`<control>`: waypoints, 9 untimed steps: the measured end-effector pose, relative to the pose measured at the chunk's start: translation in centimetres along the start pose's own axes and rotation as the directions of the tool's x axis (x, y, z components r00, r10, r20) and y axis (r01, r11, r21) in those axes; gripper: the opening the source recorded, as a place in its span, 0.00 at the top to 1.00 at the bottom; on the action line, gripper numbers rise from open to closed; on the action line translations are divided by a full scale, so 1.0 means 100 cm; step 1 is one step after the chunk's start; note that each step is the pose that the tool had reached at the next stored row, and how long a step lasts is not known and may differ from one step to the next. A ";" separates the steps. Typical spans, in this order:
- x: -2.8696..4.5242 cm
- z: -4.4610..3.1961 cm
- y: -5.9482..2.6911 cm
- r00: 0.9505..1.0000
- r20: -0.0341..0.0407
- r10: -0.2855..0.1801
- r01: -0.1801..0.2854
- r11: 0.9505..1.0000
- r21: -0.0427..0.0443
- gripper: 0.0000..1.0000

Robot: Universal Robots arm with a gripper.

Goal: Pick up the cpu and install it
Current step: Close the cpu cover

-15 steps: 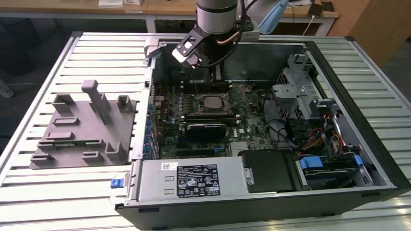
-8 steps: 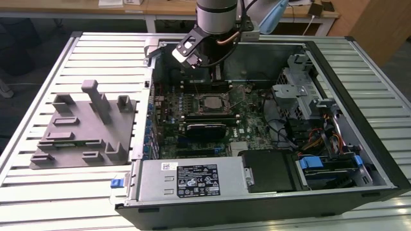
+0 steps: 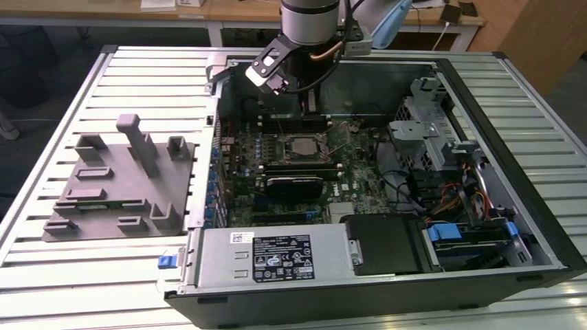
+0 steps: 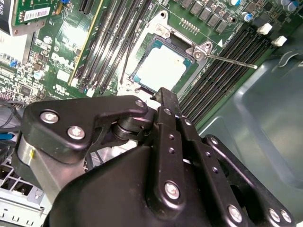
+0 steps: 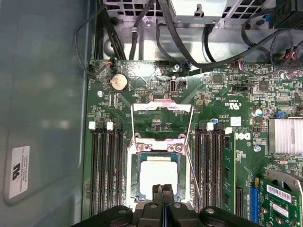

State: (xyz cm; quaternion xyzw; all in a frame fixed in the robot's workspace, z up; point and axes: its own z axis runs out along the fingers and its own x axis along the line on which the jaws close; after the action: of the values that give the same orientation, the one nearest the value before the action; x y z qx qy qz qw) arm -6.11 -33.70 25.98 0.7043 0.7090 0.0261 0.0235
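You are looking at small flat square silvery-grey metal-topped cpu (image 5: 156, 176) sitting inside open metal-framed socket (image 5: 132, 165), mid green motherboard (image 5: 156, 80). Black robot gripper (image 5: 163, 189) hanging right over cpu's edge, jaws pressing together, holding nothing; contact unclear. Large grey plastic block with posts (image 3: 119, 182) resting near slatted tabletop (image 3: 92, 275) edge, exterior view's left

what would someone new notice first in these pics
The open computer case on the slatted table, with the shut gripper hanging over its motherboard. Just past the gripper's tip the pale-topped cpu sits in its socket, the retaining frame swung open. On the exterior view's left, a grey block with upright posts stands on the table.
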 end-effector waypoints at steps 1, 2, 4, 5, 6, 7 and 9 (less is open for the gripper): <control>0.0000 0.0000 0.0000 1.000 0.000 0.000 0.000 1.000 0.000 0.89; 0.0000 0.0000 0.0000 1.000 0.000 0.000 0.000 1.000 0.000 0.89; 0.0000 -0.0001 0.0000 1.000 0.000 0.000 0.000 1.000 0.000 0.89; 0.0000 -0.0001 0.0003 1.000 0.000 0.000 0.000 1.000 0.000 0.89; 0.0000 0.0000 0.0016 1.000 0.000 0.000 0.000 1.000 0.000 0.89; 0.0000 0.0001 0.0038 1.000 0.000 0.000 0.000 1.000 0.000 0.89; -0.0001 0.0006 0.0094 1.000 0.000 0.000 0.000 1.000 0.000 0.89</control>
State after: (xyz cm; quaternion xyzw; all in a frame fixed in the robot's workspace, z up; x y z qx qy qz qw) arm -5.17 -33.70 25.99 0.7044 0.7090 0.0260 0.0234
